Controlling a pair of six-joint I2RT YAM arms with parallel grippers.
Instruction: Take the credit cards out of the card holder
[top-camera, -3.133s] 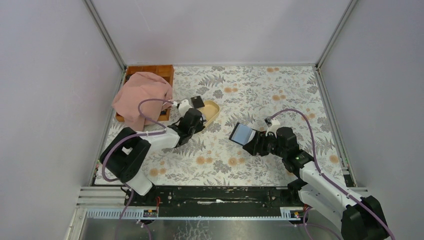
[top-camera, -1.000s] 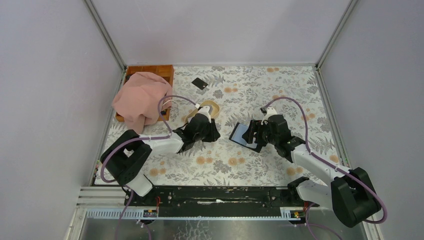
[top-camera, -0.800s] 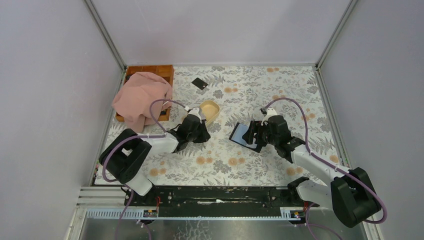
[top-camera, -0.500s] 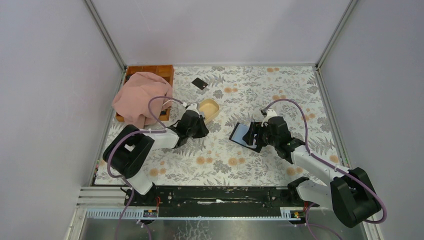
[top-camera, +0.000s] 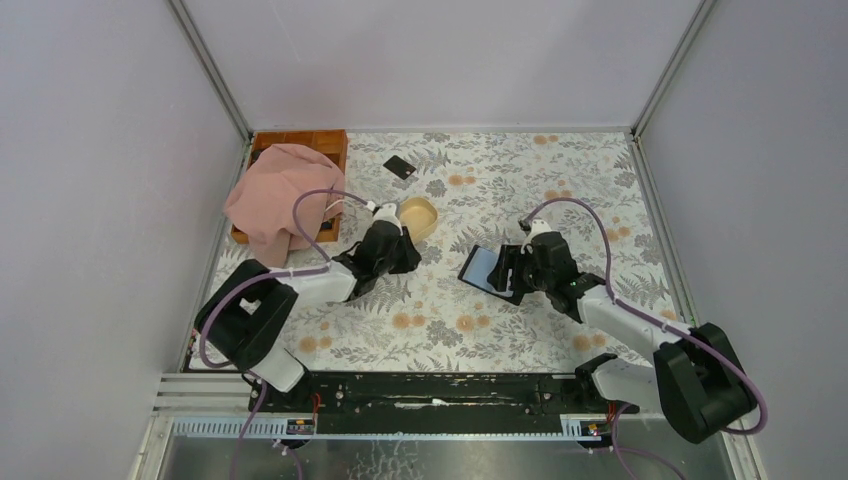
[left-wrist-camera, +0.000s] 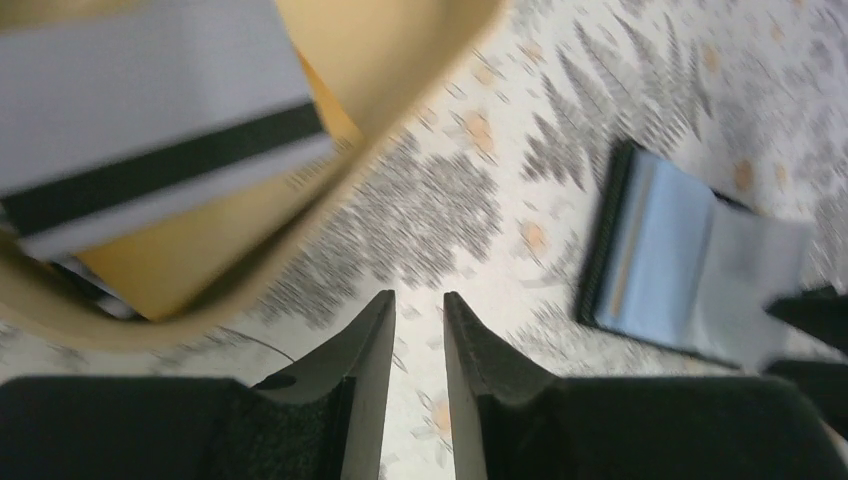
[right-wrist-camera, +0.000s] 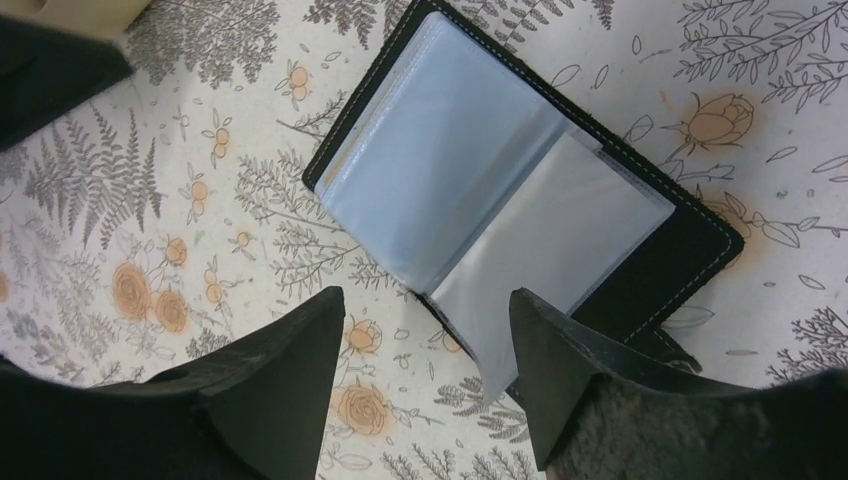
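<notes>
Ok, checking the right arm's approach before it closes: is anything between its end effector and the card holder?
Nothing visible. The right end effector hangs open just above the card holder, which lies spread open, clear sleeves up and uncovered.

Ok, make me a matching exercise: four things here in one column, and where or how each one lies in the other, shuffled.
1. holder
2. cloth
3. black card
4. dish

A. draped over the wooden tray
B. holds a striped card
C. lying open, blue-grey inside showing
D. lying alone at the far side

Pairs: 1-C, 2-A, 3-D, 4-B
</notes>
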